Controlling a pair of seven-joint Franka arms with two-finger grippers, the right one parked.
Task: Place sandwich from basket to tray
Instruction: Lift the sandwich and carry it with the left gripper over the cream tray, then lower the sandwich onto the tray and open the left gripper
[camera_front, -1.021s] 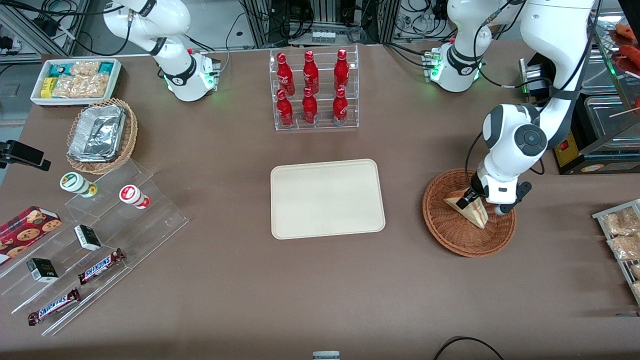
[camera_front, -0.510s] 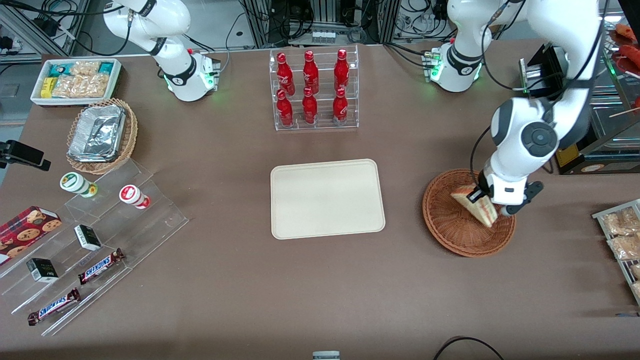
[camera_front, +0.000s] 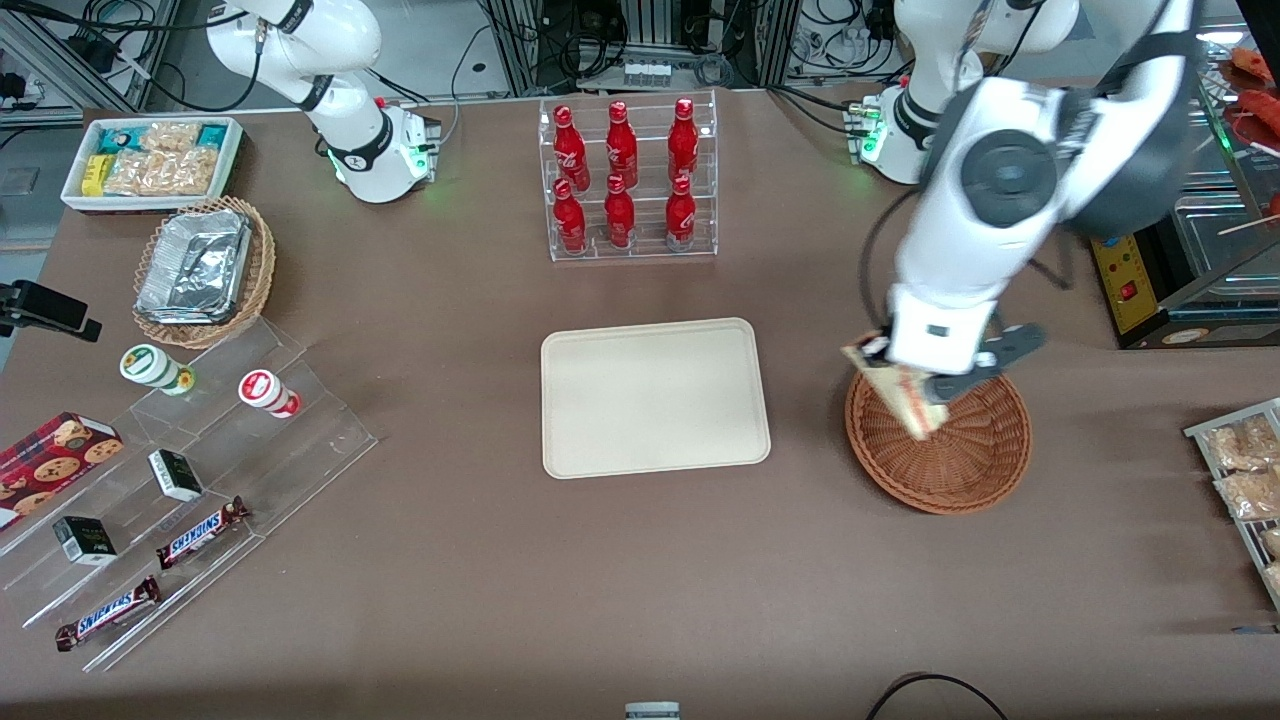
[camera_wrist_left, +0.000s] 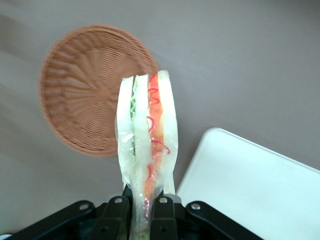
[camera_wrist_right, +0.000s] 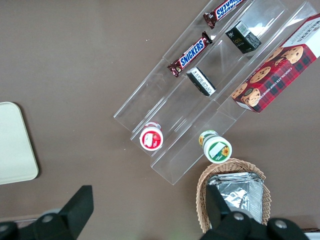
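Observation:
My left gripper (camera_front: 915, 378) is shut on the clear-wrapped sandwich (camera_front: 902, 396) and holds it in the air above the edge of the reddish-brown wicker basket (camera_front: 975, 465) that faces the tray. The cream tray (camera_front: 655, 397) lies flat at mid-table, bare. In the left wrist view the sandwich (camera_wrist_left: 146, 135) hangs between the black fingers (camera_wrist_left: 116, 212) of the gripper (camera_wrist_left: 143, 206), its white bread, green and red-orange layers showing. Below it lie the empty basket (camera_wrist_left: 85, 90) and a corner of the tray (camera_wrist_left: 250, 195).
A clear rack of red bottles (camera_front: 625, 180) stands farther from the camera than the tray. Toward the parked arm's end are a tan basket with foil containers (camera_front: 200, 270), a white snack bin (camera_front: 150, 160) and a clear stepped stand with snacks (camera_front: 190, 480). Packets lie on a rack (camera_front: 1245, 480) at the working arm's end.
The gripper has lifted the sandwich out of the basket and carried it up and toward the tray. The basket is now empty.

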